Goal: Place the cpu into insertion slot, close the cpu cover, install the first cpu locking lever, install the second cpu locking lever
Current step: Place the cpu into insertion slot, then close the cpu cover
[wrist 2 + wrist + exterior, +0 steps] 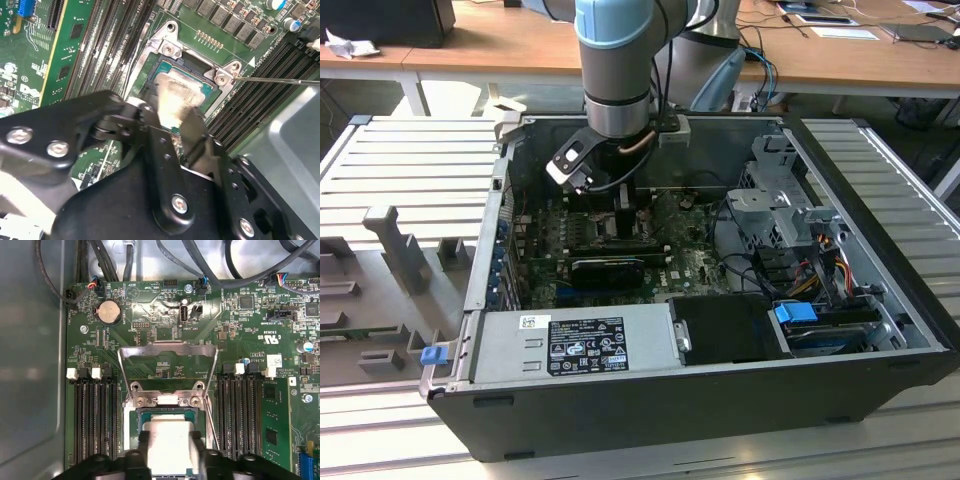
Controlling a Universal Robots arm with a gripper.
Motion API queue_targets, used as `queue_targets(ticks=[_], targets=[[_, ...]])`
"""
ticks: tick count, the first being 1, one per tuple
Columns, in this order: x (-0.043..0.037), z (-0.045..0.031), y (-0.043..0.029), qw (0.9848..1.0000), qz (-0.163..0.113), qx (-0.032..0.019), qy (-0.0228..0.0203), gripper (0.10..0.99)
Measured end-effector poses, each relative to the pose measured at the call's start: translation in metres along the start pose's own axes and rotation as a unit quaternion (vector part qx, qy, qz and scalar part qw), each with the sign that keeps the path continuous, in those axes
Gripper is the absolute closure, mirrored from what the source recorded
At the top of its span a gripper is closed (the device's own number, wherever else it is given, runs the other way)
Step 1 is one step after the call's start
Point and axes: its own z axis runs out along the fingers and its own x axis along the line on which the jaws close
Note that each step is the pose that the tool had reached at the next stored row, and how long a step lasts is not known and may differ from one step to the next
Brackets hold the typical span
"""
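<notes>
**Cpu in the insertion slot under the open hand, cover raised**

Grey moulded fixtures (395,250) lie at the exterior view's left on the ribbed grey table (410,150), with a small blue clip (433,353) just beside the corner of the open computer case (720,410). Along the near wall of the case sits the silver power supply (580,343) with its label.

Near the middle, the robot arm (613,60) reaches straight down into the case, and the hand (625,215) hangs low over the green motherboard (690,265). At the exterior view's right stand a metal drive cage (775,200) and a blue connector (795,312) among coloured cables.

In the first wrist view the hand (171,452) is open over the cpu (167,437), one black finger (144,445) near each of two opposite sides. The cpu (172,95) lies flat within the dark frame of the insertion slot (133,422). Whether it is fully seated cannot be told.

The cpu cover (167,346) stands tilted up from its hinge beside the slot, and the board shows through its window. A thin lever wire (275,80) juts out from the slot's corner, above the black memory slots (95,415) that flank the insertion slot on both sides. A round coin battery (108,312) sits beyond the raised cover.
</notes>
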Motion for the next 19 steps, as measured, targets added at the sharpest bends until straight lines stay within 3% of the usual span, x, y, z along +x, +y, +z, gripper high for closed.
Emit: queue_targets(ticks=[1,2,6,19], targets=[[0.0,-0.0005,0.0,1.0,0.0,0.0,-0.0001,0.741],[0.0,-0.0006,0.0,1.0,0.0,0.0,-0.0001,0.741],[0.0,-0.0014,0.0001,1.0,0.0,0.0,-0.0003,0.98],[0.0001,-0.0066,0.0005,1.0,0.001,0.0,-0.001,0.98]])
